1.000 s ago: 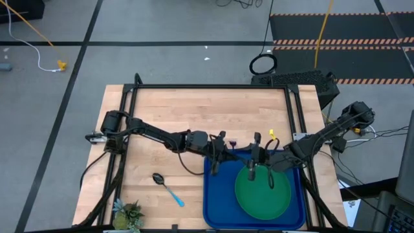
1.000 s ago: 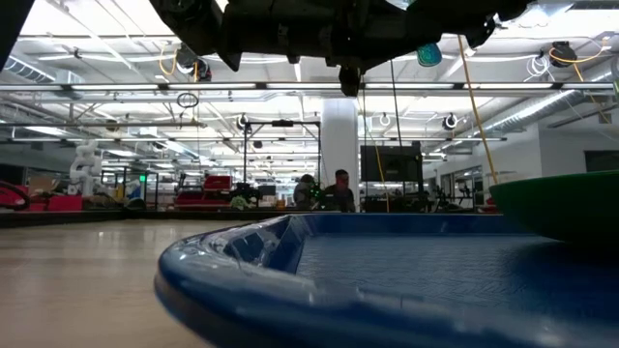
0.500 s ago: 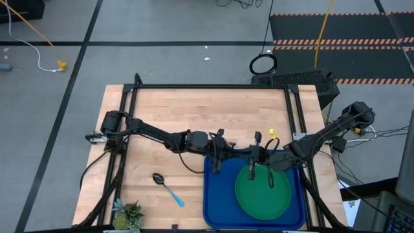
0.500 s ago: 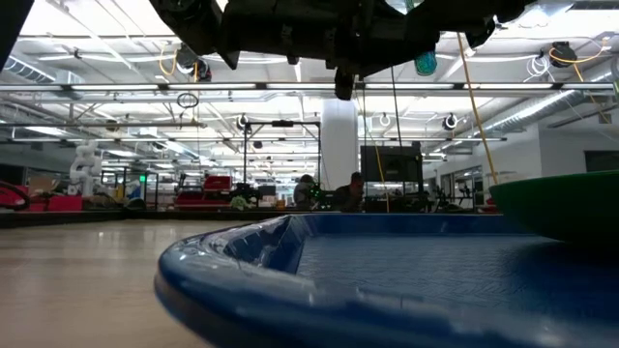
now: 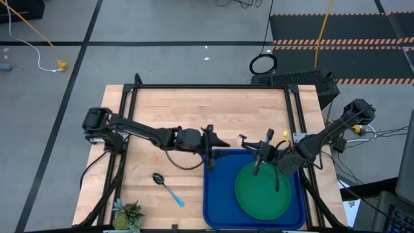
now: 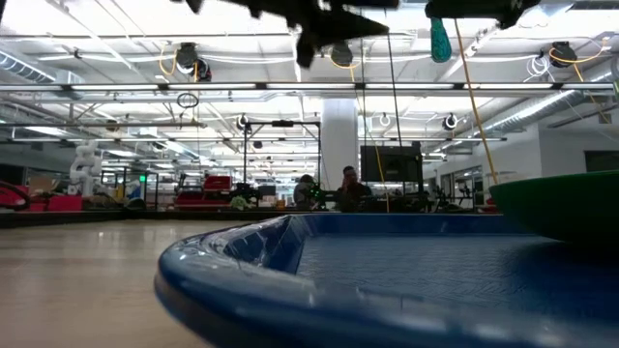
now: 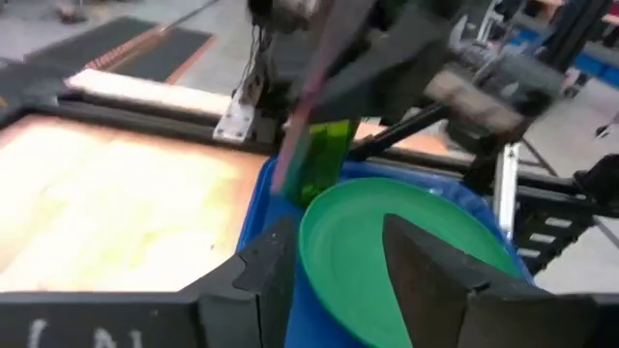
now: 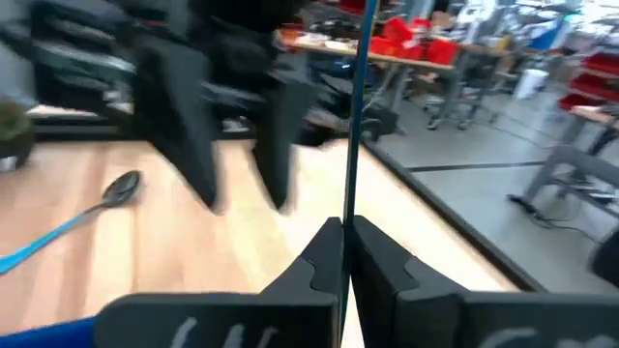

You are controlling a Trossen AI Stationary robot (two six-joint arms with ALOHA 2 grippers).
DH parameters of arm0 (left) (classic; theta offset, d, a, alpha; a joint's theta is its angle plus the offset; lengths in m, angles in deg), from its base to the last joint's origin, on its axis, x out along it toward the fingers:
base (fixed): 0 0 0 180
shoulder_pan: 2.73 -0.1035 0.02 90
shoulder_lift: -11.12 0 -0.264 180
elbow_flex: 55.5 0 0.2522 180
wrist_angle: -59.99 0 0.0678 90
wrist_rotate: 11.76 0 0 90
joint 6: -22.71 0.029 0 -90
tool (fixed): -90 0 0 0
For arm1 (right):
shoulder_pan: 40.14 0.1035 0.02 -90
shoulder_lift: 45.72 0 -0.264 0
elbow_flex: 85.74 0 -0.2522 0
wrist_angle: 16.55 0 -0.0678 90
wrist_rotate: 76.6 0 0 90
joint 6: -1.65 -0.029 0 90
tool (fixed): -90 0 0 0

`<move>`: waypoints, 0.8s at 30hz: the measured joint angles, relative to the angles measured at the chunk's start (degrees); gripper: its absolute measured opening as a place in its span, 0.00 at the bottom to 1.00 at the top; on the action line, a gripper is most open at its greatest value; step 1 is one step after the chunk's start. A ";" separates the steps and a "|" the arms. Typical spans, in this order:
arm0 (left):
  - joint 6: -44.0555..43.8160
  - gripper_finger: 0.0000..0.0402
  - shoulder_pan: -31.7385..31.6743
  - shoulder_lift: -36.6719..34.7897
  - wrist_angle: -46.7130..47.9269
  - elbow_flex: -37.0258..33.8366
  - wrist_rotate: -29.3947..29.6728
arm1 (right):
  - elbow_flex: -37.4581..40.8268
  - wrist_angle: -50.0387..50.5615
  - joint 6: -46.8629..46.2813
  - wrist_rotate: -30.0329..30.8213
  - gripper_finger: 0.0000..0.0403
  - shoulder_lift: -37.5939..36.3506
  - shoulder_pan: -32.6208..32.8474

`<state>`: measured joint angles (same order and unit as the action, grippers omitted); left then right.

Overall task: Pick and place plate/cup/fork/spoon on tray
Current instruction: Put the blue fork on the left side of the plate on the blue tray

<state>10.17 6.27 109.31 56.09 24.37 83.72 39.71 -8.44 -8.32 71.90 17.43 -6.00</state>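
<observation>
My right gripper [image 5: 259,152] hovers over the far edge of the blue tray [image 5: 208,194], shut on a thin blue strip [image 8: 356,87] that I take for the fork's handle; its purple tines show. My left gripper [image 5: 213,138] is open at the tray's far left corner, its fingers [image 7: 426,261] empty and pointing at the right gripper. The green plate [image 5: 262,191] lies flat in the tray. Past the plate's far rim, under the right gripper, a translucent green thing [image 7: 324,159] shows blurred. The spoon [image 5: 167,188] lies flat on the wood left of the tray. My right gripper pinches the fork's thin blue handle [image 8: 350,174] between its two shut fingers, seen edge-on. The handle runs from the fingertips up and out of the wrist picture. The fingers reach in about level from the table's right. Nothing of the fork touches the tray in the low view.
A small spiky potted plant [image 5: 128,213] stands at the table's near left corner. A black frame [image 5: 207,86] borders the wooden top. The tray's rim [image 6: 290,261] and the plate's edge [image 6: 571,198] fill the low view, with people in the room behind.
My left gripper has drawn back from the right gripper toward the table's left and far side, and its fingers now stand apart. My right gripper has shifted a little toward the right edge. Both have risen in the low view.
</observation>
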 joint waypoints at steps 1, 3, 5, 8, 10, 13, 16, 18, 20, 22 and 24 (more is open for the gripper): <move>0.33 0.38 0.71 -0.44 -0.72 0.00 1.22 | -0.01 -0.14 -0.09 0.79 0.00 0.35 0.08; 1.16 0.36 2.37 -1.58 -1.28 0.00 5.54 | -0.02 -0.09 -0.18 2.44 0.00 1.27 0.10; 2.33 0.35 3.89 -1.87 -4.27 -0.01 10.36 | -0.02 -0.44 -0.76 3.49 0.00 2.38 0.10; 6.23 0.35 5.81 -1.85 -8.19 0.00 17.44 | -0.02 -2.91 -1.03 5.35 0.00 4.28 0.05; 8.06 0.35 6.63 -1.50 -10.12 0.00 21.08 | -0.01 -6.45 0.92 6.41 0.00 6.01 0.05; 8.36 0.35 7.23 -1.02 -11.18 0.00 25.76 | -0.02 -13.58 5.56 6.97 0.00 8.70 0.05; 8.31 0.35 7.38 -0.15 -12.86 0.00 29.38 | -0.02 -20.39 10.30 7.76 0.00 11.65 0.05; 9.26 0.35 7.77 0.36 -13.65 -0.07 30.68 | -0.02 -23.44 12.92 7.77 0.00 13.18 0.03; 10.55 0.35 8.25 1.57 -17.02 -0.11 30.70 | -0.02 -26.18 14.64 9.16 0.00 14.37 -0.25; 12.73 0.37 8.87 2.56 -20.10 -0.02 30.81 | -0.02 -27.17 16.48 11.06 0.00 15.32 -0.32; 14.70 0.39 9.33 3.81 -23.36 -0.02 32.01 | -0.02 -28.49 17.81 12.24 0.00 16.17 -0.56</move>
<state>24.87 15.60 113.11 32.73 24.34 115.72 39.69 -36.93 9.49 84.14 33.60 -6.55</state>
